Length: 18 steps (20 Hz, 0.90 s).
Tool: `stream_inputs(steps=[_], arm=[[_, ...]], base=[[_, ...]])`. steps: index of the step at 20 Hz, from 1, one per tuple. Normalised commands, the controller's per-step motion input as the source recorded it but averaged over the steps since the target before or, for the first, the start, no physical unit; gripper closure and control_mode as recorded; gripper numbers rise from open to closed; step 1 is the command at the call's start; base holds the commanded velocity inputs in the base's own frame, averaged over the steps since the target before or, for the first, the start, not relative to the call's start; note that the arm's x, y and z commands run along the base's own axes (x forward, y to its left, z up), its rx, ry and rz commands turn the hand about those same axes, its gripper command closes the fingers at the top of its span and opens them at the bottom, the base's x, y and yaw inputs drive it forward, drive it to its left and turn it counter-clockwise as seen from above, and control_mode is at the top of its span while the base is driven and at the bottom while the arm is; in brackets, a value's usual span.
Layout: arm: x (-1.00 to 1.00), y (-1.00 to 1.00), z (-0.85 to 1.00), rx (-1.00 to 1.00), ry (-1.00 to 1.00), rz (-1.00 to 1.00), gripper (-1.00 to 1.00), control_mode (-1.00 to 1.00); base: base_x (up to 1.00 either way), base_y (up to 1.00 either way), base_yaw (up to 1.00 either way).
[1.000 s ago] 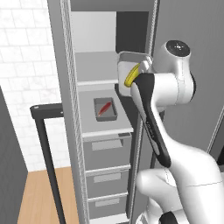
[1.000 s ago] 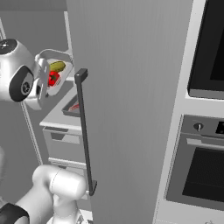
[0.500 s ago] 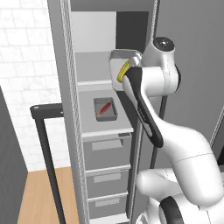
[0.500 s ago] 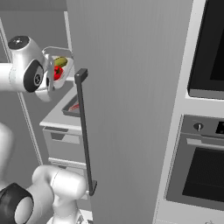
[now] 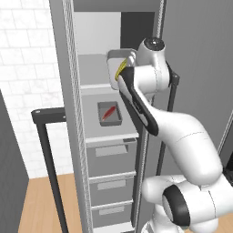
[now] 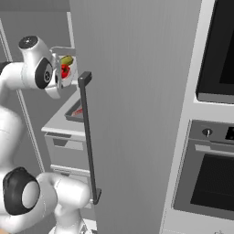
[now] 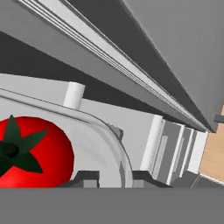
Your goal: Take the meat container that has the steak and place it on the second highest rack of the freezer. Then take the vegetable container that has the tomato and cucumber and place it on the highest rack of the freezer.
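Note:
My gripper (image 7: 114, 179) is shut on the rim of the pale vegetable container (image 7: 117, 148), and the tomato (image 7: 31, 153) lies just inside it. From the right base the container (image 6: 58, 83) hangs tilted at the open freezer (image 5: 68, 91), with the tomato (image 6: 64, 71) and the yellow-green cucumber (image 6: 67, 60) in it. The left base view has it (image 5: 114, 66) at the front of the highest rack (image 5: 93, 75). The dark meat container (image 5: 109, 113) with the steak (image 5: 108, 112) rests on the rack below.
The freezer door (image 6: 137, 91) stands open to the left, the black bar handle (image 6: 89, 137) of the closed door beside it close to my arm. Grey drawers (image 5: 109, 152) sit under the racks. Black-glass ovens (image 6: 212, 183) are at the right. A black bar (image 5: 45, 136) rises at the left.
My arm has swung toward the freezer interior, carrying the vegetable container from beside the door to the front of the highest rack. The meat container has not moved.

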Motion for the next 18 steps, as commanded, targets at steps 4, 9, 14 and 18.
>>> stream_inputs(steps=[4,9,14,18], arm=[[0.75,0.17,0.0,-0.03,0.0,0.0,1.0,-1.0],[0.55,0.06,-0.06,0.0,0.0,-0.01,1.0,-1.0],[0.5,0.01,-0.08,0.0,0.0,-0.05,1.0,-1.0],[0.49,0.07,-0.17,0.0,0.0,-0.08,1.0,-1.0]], base=[[0.0,0.0,0.0],[0.0,0.0,0.0],[0.0,0.0,0.0],[0.0,0.0,0.0]])
